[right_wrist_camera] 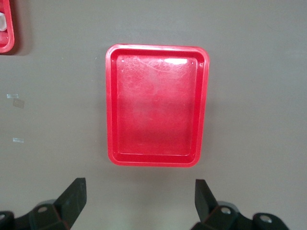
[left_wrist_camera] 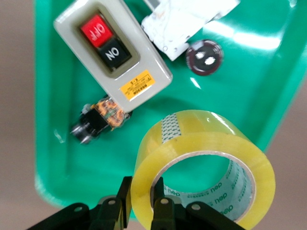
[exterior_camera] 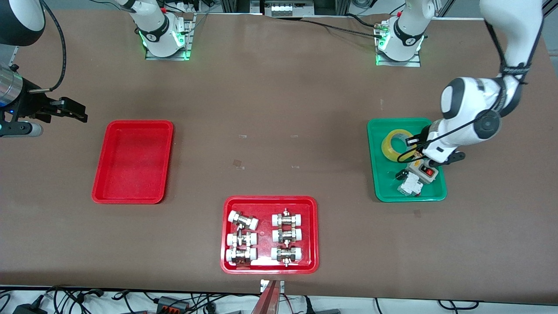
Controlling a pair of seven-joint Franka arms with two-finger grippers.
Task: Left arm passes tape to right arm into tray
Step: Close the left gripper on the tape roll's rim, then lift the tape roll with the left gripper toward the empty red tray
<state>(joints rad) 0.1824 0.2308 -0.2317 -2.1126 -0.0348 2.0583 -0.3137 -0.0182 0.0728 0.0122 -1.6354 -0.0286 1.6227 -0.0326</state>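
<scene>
The yellow tape is tilted in the green tray at the left arm's end of the table. My left gripper is shut on the roll's wall, one finger inside the core and one outside. The left wrist view shows the tape between the fingers of the left gripper. The plain red tray lies empty at the right arm's end. My right gripper waits open and empty beside that tray. The right wrist view shows the tray's rim ahead of the right gripper.
The green tray also holds a grey switch box, a white part, a dark round part and a small orange-black part. A red tray of white-capped fittings lies nearest the front camera.
</scene>
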